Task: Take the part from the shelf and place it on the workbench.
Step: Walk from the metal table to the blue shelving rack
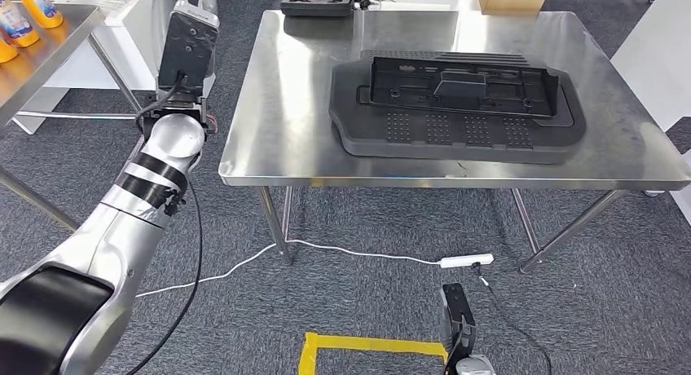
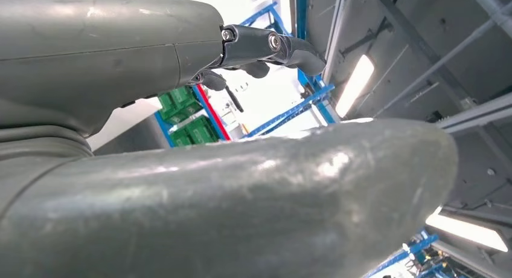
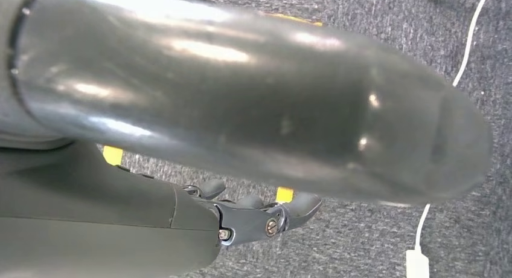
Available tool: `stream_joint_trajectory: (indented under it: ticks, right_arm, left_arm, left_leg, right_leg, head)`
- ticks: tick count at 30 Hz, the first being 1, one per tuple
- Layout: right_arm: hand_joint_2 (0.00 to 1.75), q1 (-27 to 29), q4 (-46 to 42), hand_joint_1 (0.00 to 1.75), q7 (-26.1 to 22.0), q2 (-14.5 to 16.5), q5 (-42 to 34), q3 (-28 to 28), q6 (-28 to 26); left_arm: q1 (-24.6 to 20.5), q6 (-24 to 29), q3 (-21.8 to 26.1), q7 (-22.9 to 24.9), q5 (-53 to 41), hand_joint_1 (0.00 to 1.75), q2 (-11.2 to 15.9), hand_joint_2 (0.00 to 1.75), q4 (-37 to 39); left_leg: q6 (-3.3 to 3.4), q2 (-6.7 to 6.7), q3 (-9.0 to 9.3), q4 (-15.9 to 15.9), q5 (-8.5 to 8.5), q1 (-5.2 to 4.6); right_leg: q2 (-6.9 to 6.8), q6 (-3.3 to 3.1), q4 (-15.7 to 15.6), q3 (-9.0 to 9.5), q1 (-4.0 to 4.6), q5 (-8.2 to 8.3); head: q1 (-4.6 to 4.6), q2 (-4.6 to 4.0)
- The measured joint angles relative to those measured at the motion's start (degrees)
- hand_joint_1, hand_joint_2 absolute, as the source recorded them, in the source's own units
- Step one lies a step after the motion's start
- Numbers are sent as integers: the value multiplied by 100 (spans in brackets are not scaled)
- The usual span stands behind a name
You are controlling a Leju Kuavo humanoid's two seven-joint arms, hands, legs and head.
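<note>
Look at the head view and you find the black plastic part lying flat on a dark grey foam tray, which sits on the steel workbench at about 1 o'clock from the middle of the picture. The part takes the far half of the tray, its long side running across the bench, and the tray's near edge comes close to the bench's front rim. Neither of your hands touches the part.

Your left arm rises from 8 o'clock towards 10 o'clock, and its left hand stands raised just beside the bench's left edge, apart from the tray. In the left wrist view the left hand shows dark fingers bent a little, spaced from the thick thumb, with nothing between them; it looks open and holds nothing.

Your right hand hangs over grey carpet in the right wrist view, its fingers loosely curved, apart from the thumb and holding nothing. A strip of yellow tape lies on the floor at 6 o'clock in the head view, and a white power strip with its cable rests under the bench. At 11 o'clock orange bottles stand on a second steel table
</note>
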Motion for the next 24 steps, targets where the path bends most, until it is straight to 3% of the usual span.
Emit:
stream_joint_trajectory:
  ticks: [2,5,7,15,19,21,24]
  right_arm:
    - [0,-5,0,0,4,-9,-11,-1,14]
    - [0,-1,0,0,8,-16,-15,0,18]
    - [0,-6,0,0,4,-11,-14,1,25]
    - [0,-8,0,0,-28,-7,30,5,74]
    - [0,-12,-1,0,-40,3,65,32,66]
    - [0,-11,-1,0,-44,-8,75,45,60]
    - [0,-1,1,0,-43,-16,81,52,58]
  left_arm:
    - [-13,-1,-2,0,0,0,5,0,1]
    - [-7,-1,-5,3,2,0,8,0,3]
    - [-9,-1,-5,3,2,0,7,0,4]
    - [-10,-1,-5,2,7,0,8,0,8]
    - [-35,0,-2,-2,7,0,13,0,5]
    - [-59,1,1,-3,8,0,10,0,4]
    - [-50,1,-2,-4,9,0,5,0,4]
  left_leg:
    - [7,5,176,-368,83,-4]
    - [52,-29,144,-394,113,-25]
    - [83,-44,123,-393,129,-50]
    - [162,-49,60,-376,155,-96]
    - [305,-59,56,-427,198,-111]
    - [375,-70,103,-527,269,-67]
    - [387,-133,84,-559,320,-45]
  right_leg:
    - [-5,39,30,-37,30,-4]
    - [-5,12,9,-64,48,22]
    - [-10,29,-30,-62,45,51]
    - [-14,164,-114,-75,27,134]
    - [-37,291,-117,-99,11,153]
    - [3,257,210,-260,19,-34]
    - [84,174,1320,-728,23,-558]
  head:
    - [9,0]
    - [26,0]
    - [30,0]
    - [27,0]
    - [21,0]
    - [32,0]
    - [45,0]
